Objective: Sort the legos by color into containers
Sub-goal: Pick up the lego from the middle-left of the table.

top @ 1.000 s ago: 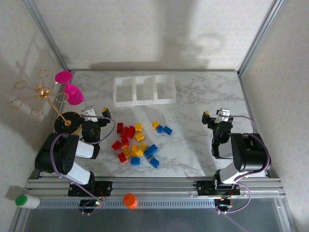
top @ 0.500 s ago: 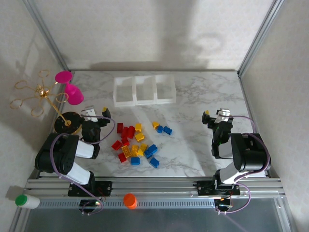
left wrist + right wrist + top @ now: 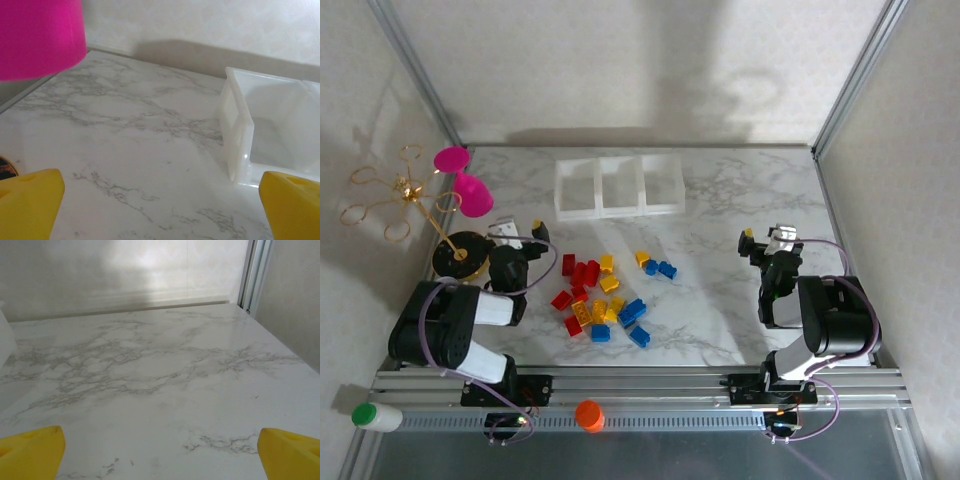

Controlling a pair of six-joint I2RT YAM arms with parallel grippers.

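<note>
Red, yellow and blue glossy plastic lego bricks lie scattered at lower centre of the top view, below the row of three clear square plastic containers, which is cut off at the left wrist view's right edge. Bare marble tabletop spreads to their right. Both the left two-finger gripper and the right two-finger gripper gape wide, empty.

The left arm shifted slightly in the overhead view. Its dark elbow section swung a little toward the near left corner of the table, and the left jaws stayed where they were.
</note>
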